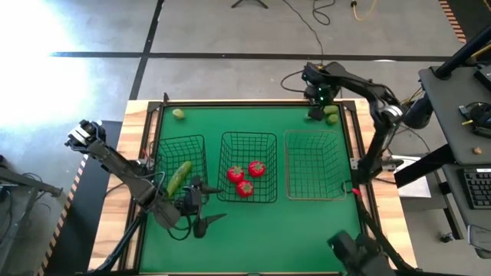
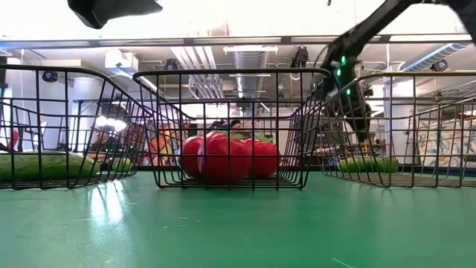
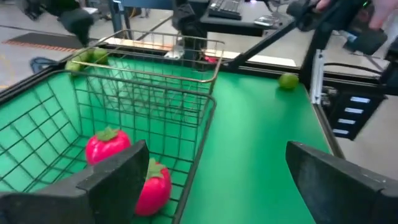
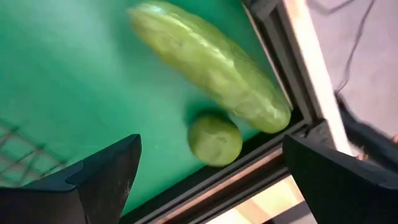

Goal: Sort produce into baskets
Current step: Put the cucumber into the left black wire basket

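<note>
The left arm reaches in from the table's left edge, its gripper point(image 1: 201, 208) raised near the front, fingers spread wide. The right arm stretches to the far right corner, gripper point(image 1: 317, 98) pointed down, fingers apart.

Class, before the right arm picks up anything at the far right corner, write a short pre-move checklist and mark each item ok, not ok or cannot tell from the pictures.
1. Right pincer open: ok.
2. Right pincer over its target: ok, above the cucumber and lime.
3. Target clear of neighbours: not ok, the lime sits against the cucumber and close to the table rim.
4. Tan basket empty: ok.
5. Left pincer out of the way: ok, open near the left black basket.
6. All limes located: cannot tell, one at the far left.
</note>
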### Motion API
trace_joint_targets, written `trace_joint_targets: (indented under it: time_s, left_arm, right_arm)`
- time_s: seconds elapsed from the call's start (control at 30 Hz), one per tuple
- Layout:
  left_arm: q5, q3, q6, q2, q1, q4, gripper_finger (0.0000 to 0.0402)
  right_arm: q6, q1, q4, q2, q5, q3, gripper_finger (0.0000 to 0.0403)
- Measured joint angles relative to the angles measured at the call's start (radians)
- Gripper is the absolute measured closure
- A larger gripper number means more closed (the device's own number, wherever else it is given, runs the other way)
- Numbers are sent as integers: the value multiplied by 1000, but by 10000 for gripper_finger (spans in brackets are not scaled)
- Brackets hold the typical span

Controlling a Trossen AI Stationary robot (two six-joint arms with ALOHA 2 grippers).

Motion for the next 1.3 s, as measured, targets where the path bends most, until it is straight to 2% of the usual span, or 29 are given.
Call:
trace_joint_targets:
  time_s: [0.2,0.43,0.8,0.9,1.03,1.2,1.3]
  left_arm:
    - [-8,0,6,-8,-2,2,43]
    - [-8,0,-33,-8,-2,7,43]
    - [-9,0,-69,-8,-8,9,43]
    - [-64,0,-52,-8,-8,13,43]
    - [-158,0,-50,-8,-8,15,43]
    - [-176,0,-48,-8,-8,14,43]
    - [-187,0,-43,-15,-8,11,43]
  right_arm:
    - [-24,-79,-6,128,-8,64,19]
    - [-47,-92,-8,220,-12,72,19]
    - [-38,-88,16,254,-8,71,26]
    - [-37,-84,19,250,-9,71,56]
    - [-39,-82,44,250,-53,71,119]
    - [-41,-62,46,247,-79,71,209]
    - [-54,-35,54,231,-79,71,250]
